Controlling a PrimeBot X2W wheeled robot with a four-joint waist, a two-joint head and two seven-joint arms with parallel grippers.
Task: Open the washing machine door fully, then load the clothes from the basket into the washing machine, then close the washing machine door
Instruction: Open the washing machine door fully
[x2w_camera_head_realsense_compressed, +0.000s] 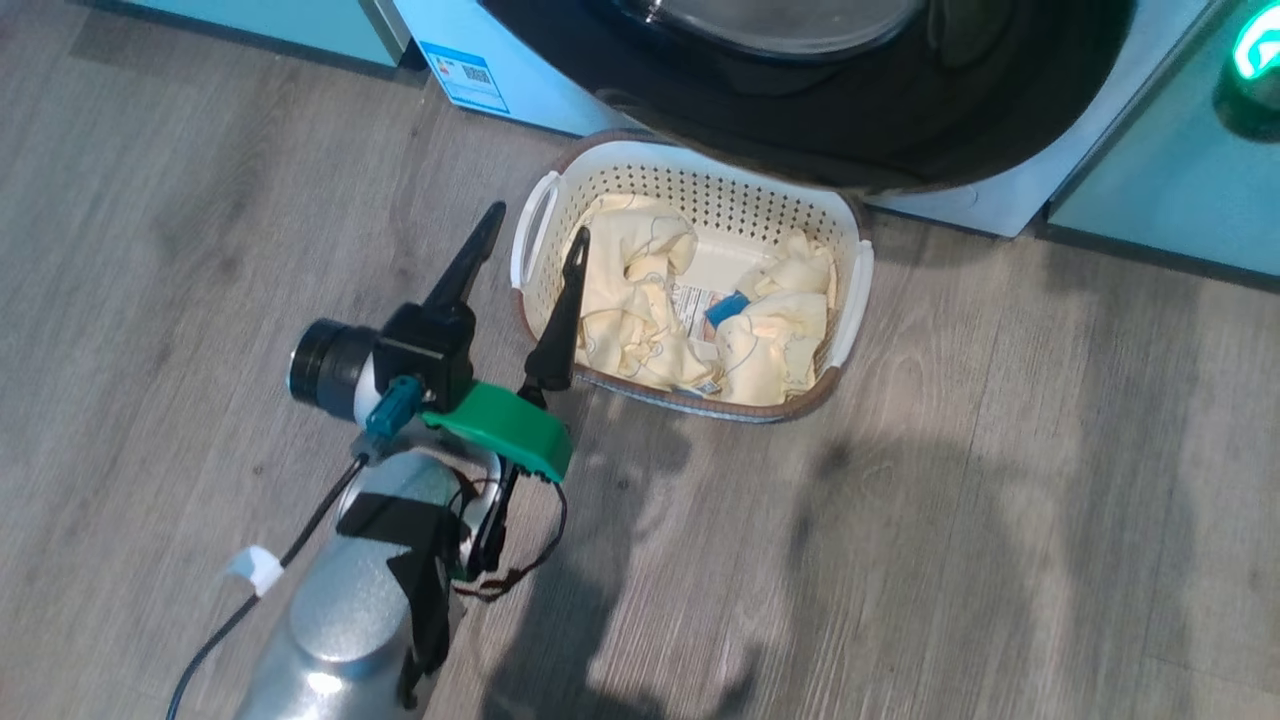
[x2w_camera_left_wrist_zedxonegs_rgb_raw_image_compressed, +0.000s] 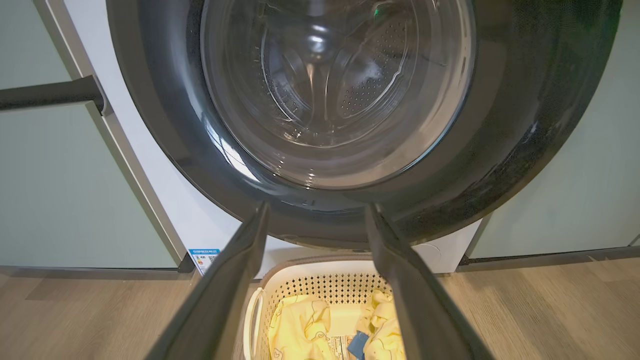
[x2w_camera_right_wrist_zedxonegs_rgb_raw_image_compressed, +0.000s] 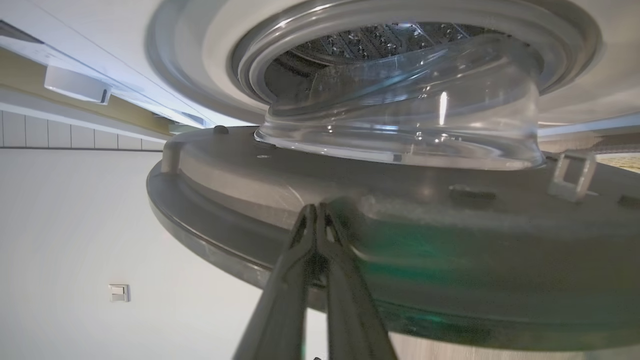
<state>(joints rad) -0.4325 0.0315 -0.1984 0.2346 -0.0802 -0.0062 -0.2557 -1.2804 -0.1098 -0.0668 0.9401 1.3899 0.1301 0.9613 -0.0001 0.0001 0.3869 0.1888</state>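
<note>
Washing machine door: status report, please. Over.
Left gripper open, by basket. Right gripper shut, tips at inner side of washing machine door. Door partly open, overhanging basket. Clothes in basket.

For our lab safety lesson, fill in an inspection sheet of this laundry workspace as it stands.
Surface: wooden floor.
Job's things: washing machine door partly open, overhanging the basket; clothes inside the basket; washing machine behind.
Clutter: nothing seen.
Grippers: left gripper open over the basket's left edge; right gripper shut, tips at the door's inner rim.
Cables: black cable along the left arm.
Surroundings: green cabinets either side; wall switch.
</note>
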